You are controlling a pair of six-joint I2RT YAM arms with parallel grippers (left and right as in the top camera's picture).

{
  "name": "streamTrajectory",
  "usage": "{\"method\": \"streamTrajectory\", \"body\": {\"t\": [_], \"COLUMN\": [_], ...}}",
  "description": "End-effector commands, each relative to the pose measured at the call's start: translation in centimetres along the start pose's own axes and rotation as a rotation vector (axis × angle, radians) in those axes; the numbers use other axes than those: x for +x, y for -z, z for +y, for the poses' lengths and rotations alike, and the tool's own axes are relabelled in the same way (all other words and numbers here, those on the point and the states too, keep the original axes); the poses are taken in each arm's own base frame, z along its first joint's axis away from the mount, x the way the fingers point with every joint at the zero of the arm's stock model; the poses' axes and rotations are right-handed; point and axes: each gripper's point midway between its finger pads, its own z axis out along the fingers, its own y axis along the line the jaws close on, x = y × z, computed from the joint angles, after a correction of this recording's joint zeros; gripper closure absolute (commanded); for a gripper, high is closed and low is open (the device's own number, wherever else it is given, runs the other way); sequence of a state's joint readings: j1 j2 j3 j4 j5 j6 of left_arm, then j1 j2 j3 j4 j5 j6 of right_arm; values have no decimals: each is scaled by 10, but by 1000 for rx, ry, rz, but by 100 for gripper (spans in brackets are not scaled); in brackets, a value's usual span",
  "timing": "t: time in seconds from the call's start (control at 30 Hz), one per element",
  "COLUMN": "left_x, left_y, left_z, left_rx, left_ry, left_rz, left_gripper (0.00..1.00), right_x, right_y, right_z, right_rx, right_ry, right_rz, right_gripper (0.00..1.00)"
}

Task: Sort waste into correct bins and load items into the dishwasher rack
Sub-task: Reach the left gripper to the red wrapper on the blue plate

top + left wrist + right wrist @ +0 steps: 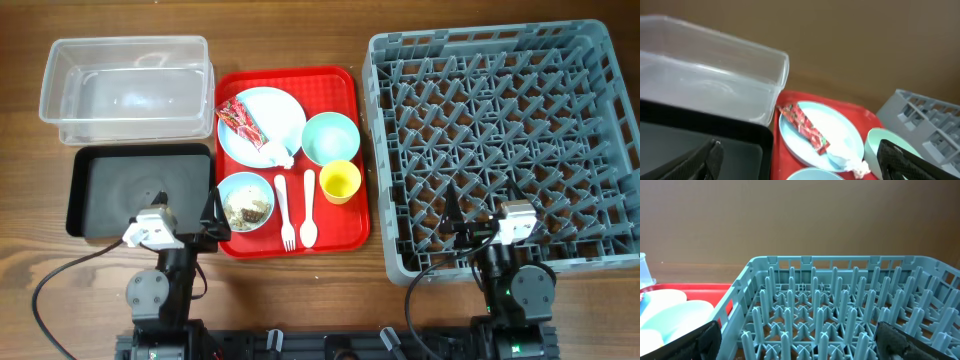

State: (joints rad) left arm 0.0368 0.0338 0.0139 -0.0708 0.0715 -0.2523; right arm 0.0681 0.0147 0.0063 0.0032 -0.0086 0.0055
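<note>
Both grippers sit released and empty: the left gripper (pixel 210 228) at the near right corner of the shallow black rectangular tray (pixel 140 185), the right gripper (pixel 455 228) over the near edge of the large grey pegged dishwasher rack (pixel 500 120). We judge the red printed snack wrapper (pixel 238 117) and small white crumpled tissue (pixel 281 153), lying on the pale blue round plate (pixel 285 112), could slide when pinched. The pale blue-green bowl of scraps (pixel 245 203) stands between them and the left gripper — a low reach might tip it.
</note>
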Motion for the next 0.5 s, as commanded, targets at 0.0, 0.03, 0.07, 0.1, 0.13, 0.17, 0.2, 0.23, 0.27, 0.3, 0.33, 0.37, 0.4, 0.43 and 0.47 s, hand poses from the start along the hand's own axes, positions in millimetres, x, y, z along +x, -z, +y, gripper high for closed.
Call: {"method": "streamTrajectory", "body": {"t": [0.0,0.03,0.07,0.1,0.13,0.17,0.2,0.23,0.27,0.3,0.33,0.37,0.4,0.43,0.47], "left_x": [15,12,9,5,1,-1,0,0,-2,-6,-12,-15,-16,-16,-15], "left_y": [-4,-4,-5,-5,-6,-7,-7,-7,-8,-10,-14,-18,-23,-27,-31], "left_z": [10,9,8,6,5,4,3,1,0,-1,-3,-3,-3,-3,-2], "left_rx": [-46,-50,-52,-56,-61,-76,-88,-99,-110,-125,-143,-160,-181,-199,-227], "left_ry": [84,83,75,72,74,78,87,92,94,97,99,101,106,109,115], "left_rz": [63,72,77,86,102,146,214,272,302,340,389,437,496,544,620], "left_gripper": [0,0,0,0,0,0,0,0,0,1,0,0,0,0,0], "right_x": [-5,-5,-5,-3,-3,-4,-7,-9,-11,-15,-17,-20,-21,-22,-22], "right_y": [1,1,1,1,0,-1,-4,-7,-10,-12,-18,-21,-24,-27,-31], "right_z": [-7,-7,-7,-9,-13,-13,-13,-12,-12,-11,-10,-10,-9,-7,-4], "right_rx": [42,42,43,51,75,80,84,82,83,81,80,84,81,68,59], "right_ry": [-2,-2,-2,-7,-36,-63,-99,-111,-126,-131,-129,-127,-127,-118,-121], "right_rz": [-9,5,23,51,85,121,166,199,230,264,338,394,448,492,556], "right_gripper": [0,0,0,0,0,0,0,0,0,0,0,0,0,0,0]}}
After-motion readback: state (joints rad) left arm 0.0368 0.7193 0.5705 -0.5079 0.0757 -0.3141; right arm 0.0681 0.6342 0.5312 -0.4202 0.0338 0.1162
